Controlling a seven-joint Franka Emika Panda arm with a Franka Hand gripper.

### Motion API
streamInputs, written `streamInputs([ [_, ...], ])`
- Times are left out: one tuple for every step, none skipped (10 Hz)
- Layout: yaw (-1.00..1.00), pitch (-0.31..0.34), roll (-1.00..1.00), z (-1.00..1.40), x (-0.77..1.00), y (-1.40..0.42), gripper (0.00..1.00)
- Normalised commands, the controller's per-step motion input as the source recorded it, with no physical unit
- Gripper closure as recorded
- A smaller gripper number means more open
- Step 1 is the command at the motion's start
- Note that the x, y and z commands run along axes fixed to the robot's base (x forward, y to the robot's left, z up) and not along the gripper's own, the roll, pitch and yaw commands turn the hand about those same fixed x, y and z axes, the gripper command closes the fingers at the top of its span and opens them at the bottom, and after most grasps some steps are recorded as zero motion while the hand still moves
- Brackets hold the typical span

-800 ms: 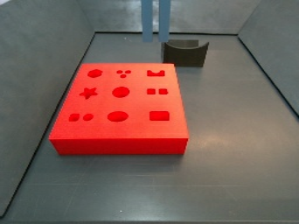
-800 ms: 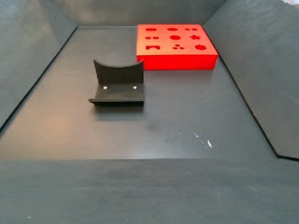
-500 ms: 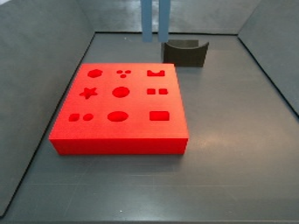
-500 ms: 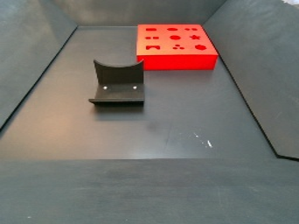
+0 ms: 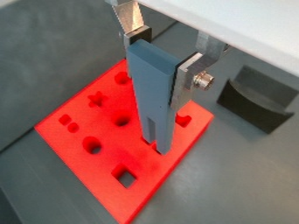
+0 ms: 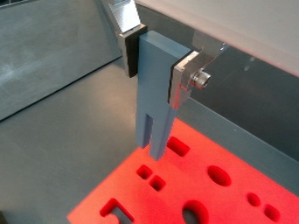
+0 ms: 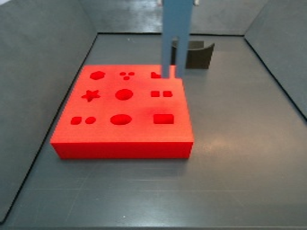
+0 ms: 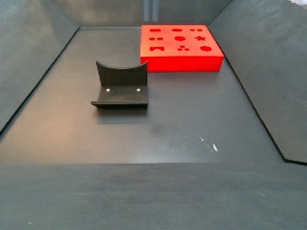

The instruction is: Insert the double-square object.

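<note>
My gripper (image 5: 162,57) is shut on a long blue-grey piece (image 5: 155,96) whose lower end is split into two square prongs. It also shows in a wrist view (image 6: 158,63), with the piece (image 6: 155,105) held upright. The red board (image 7: 120,135) lies on the floor with several shaped holes. The only red double-square shape I see is a hole in it, two small squares side by side (image 7: 160,92), also seen in a wrist view (image 6: 149,178). In a side view the piece (image 7: 174,36) hangs over the board's far right part, prongs well above the surface, clear of that hole.
The dark fixture (image 7: 192,54) stands behind the board's far right corner and shows in both side views (image 8: 120,87) and in a wrist view (image 5: 257,101). Grey walls ring the dark floor. The board (image 8: 180,61) lies near a back wall.
The gripper with the blue-grey piece has moved from behind the board to over its far right part and come lower. The board and fixture have not moved.
</note>
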Motion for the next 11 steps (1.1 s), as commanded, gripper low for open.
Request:
streamInputs([
  [0.00,0.000,0.04,-0.20,0.00,0.01,1.00],
  [0.00,-0.019,0.11,-0.39,-0.04,0.09,1.00],
  [0.00,0.000,0.10,-0.24,-0.04,0.07,1.00],
  [0.00,0.000,0.10,-0.19,0.00,0.04,1.00],
  [0.00,0.000,0.09,-0.17,0.00,0.07,1.00],
  [-0.03,0.000,0.08,-0.19,-0.01,0.09,1.00],
  [-0.03,-0.010,0.07,-0.26,-0.04,0.09,1.00],
  [-0.02,-0.041,0.05,-0.31,-0.08,0.07,1.00],
  [-0.01,-0.040,0.01,-0.27,-0.04,0.00,1.00],
  [-0.02,-0.040,0.01,-0.26,-0.04,0.00,1.00],
  [-0.02,-0.033,0.00,-0.24,-0.01,0.00,1.00],
])
